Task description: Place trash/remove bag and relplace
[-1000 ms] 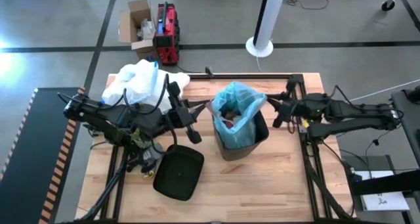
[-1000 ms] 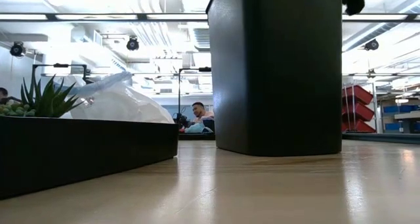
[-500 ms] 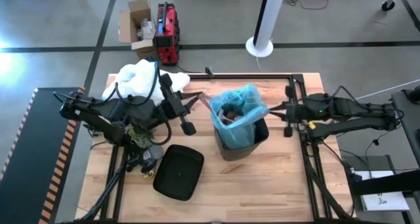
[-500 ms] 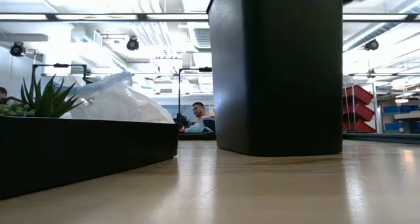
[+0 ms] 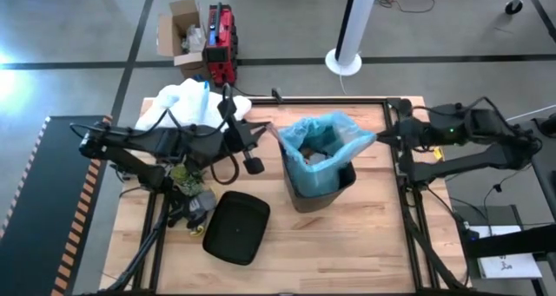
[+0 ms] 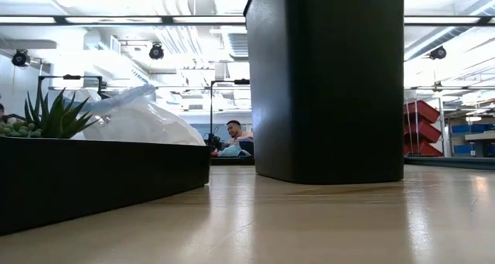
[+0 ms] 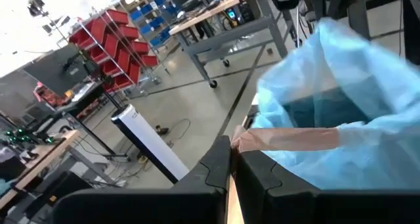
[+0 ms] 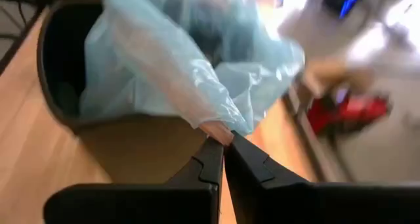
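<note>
High view: the thin, crinkly, translucent light-blue plastic bag [image 5: 320,144] sits in the dark, upright plastic bin [image 5: 323,185], its mouth drawn out to either side above the rim. Crumpled trash [image 5: 316,155] lies inside it. The left gripper [image 5: 266,133] is at the bag's edge on the bin's left side; the right gripper [image 5: 382,137] is at the opposite edge. A rectangular black tray [image 5: 236,228] lies flat on the table, near the bin's left.

Low view: the bin's dark wall [image 6: 329,82] fills the middle; neither gripper is visible.

Left wrist view: the left gripper [image 7: 231,152] is clamped on a pinkish strip at the bag's rim [image 7: 289,138].

Right wrist view: the right gripper [image 8: 223,148] is pinched tight on a gathered fold of the bag [image 8: 170,60], just above the bin's rim [image 8: 59,109].

Judgement: the film is light, soft and slippery, liable to tear or slide free. The rim, taken at opposite sides, is the sound hold.
</note>
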